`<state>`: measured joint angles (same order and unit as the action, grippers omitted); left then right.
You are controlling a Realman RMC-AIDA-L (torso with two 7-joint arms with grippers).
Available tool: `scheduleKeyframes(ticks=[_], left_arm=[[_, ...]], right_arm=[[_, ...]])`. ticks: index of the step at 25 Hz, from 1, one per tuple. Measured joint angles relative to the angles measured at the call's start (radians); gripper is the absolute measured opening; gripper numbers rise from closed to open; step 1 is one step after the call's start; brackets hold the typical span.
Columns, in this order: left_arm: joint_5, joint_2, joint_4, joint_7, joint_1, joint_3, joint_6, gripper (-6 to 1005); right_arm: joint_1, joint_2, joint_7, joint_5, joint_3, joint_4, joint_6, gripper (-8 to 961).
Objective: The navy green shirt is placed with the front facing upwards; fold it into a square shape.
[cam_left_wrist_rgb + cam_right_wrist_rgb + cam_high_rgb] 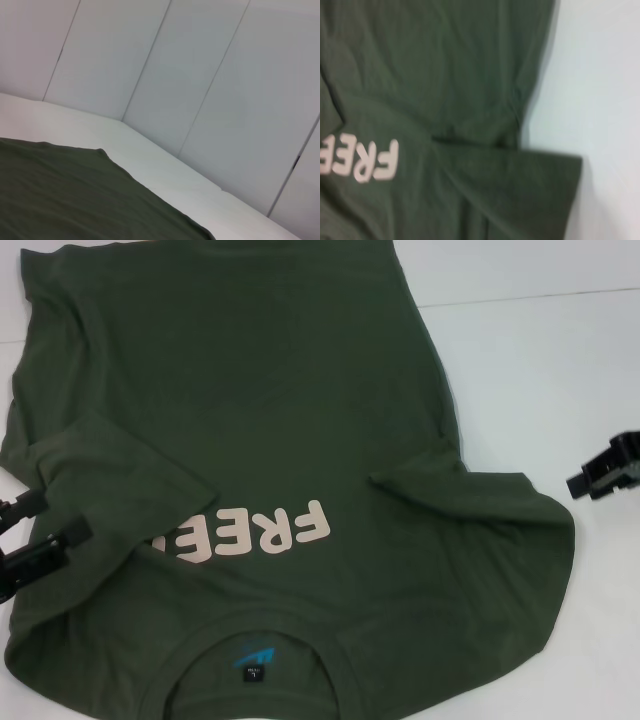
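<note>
Collar [258, 665]: nearest us, on the navy green shirt [250, 420] lying face-up.
Left end effector [35, 535]: we see it spread over the shirt's left sleeve.
Right end effector [605, 472]: apart on the worktop [560, 360]; we cannot tell its state.

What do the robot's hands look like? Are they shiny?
In the head view both are black and blocky, not shiny. The left tool shows two dark, chunky prongs with squared ends beside the navy green shirt. The right tool is a black angular clamp with boxy edges. No cables or markings show.
</note>
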<state>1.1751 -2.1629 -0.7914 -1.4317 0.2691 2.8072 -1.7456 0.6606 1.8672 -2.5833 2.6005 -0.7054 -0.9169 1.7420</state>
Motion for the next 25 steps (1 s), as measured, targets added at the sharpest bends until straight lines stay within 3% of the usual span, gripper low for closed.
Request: scheduleKeyframes(ticks=[9, 25], left_arm=[[0.001, 0.0, -0.001, -0.001, 0.002, 0.0, -0.006, 897], [0.002, 0.0, 0.005, -0.001, -0.004, 0.0, -0.012, 896]], right_arm=[[0.003, 0.06, 0.023, 0.103, -0.007, 0.047, -0.076, 260], [0.013, 0.119, 0.054, 0.091, 0.0, 0.05, -0.142, 214]])
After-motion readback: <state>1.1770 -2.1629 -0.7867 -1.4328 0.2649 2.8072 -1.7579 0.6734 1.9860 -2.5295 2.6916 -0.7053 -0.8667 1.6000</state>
